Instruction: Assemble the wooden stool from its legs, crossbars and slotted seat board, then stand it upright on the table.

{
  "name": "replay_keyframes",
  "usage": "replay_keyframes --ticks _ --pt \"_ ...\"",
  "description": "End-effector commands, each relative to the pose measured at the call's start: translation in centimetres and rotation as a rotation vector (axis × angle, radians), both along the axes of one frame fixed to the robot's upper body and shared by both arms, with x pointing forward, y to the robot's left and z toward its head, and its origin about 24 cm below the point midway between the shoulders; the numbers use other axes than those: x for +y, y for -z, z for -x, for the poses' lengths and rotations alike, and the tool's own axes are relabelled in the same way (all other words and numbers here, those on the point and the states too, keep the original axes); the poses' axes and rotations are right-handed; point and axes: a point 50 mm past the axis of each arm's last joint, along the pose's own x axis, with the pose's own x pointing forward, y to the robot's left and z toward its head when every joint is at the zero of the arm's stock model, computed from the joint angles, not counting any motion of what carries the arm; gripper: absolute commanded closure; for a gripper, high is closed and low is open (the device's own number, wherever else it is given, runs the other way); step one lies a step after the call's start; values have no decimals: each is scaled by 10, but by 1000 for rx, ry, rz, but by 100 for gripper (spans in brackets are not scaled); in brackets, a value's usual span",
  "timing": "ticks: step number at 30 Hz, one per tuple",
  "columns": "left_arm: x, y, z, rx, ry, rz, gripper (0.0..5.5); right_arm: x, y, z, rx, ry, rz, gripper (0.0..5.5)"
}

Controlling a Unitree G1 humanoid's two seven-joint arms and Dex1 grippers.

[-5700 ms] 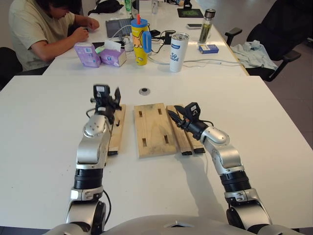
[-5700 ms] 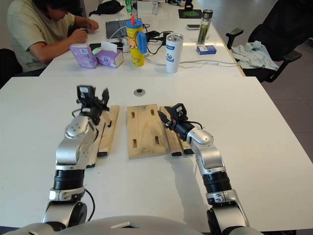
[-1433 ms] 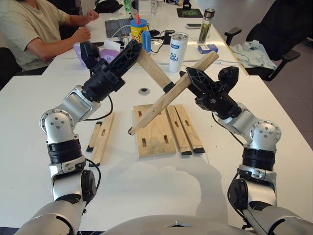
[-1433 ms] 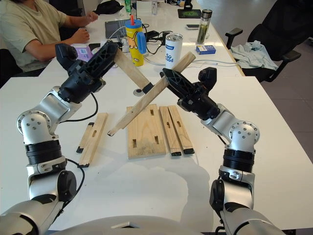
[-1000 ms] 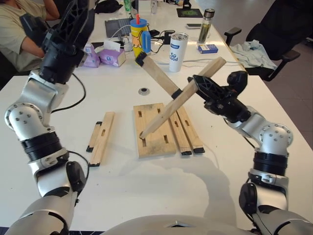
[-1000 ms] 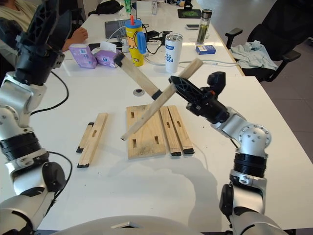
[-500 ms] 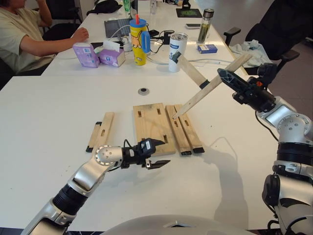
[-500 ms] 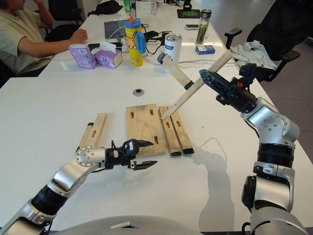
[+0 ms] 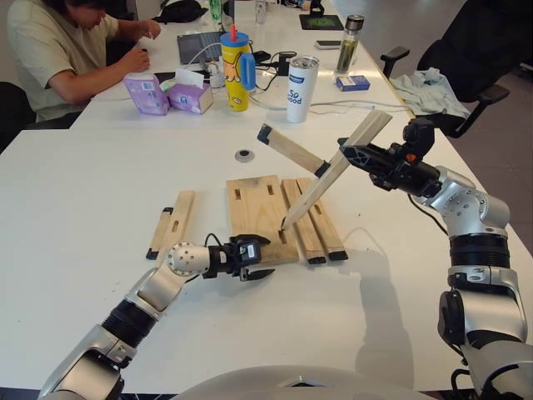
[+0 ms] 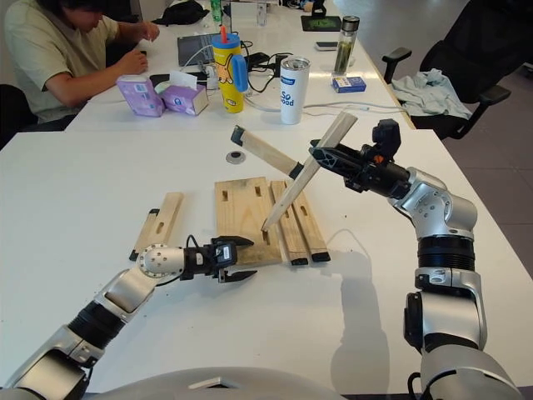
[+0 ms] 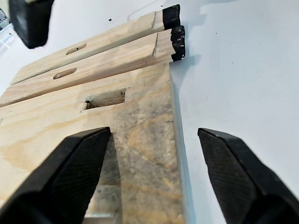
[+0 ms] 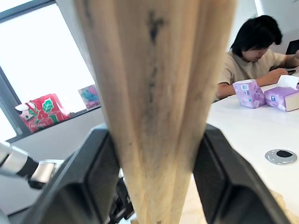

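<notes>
Lowered, the leg (image 9: 326, 175) gripped by the right tool (image 9: 353, 154) meets the seat board (image 9: 256, 210); left tool (image 9: 263, 256), released at its edge, may let it skid.

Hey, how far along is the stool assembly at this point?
Early. Done: one crossing piece looks joined to the long piece, with nothing else holding it. In hand: the right gripper holds that pair tilted over the seat board; the left gripper is open at the board's near edge. Left: two pieces right of the board and two more left of it lie loose, board flat.
</notes>
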Motion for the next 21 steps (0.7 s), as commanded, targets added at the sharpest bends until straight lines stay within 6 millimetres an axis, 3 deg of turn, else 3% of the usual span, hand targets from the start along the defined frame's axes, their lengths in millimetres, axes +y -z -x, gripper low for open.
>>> replay_keyframes --ticks 1,4,21 --pt "39 25 7 139 18 -198 202 8 0 -2 -32 -54 29 343" --pt "46 25 3 136 38 -230 202 12 4 -3 -26 -77 43 343" --pt "41 34 8 171 211 -228 202 37 9 -13 -57 -179 67 343"
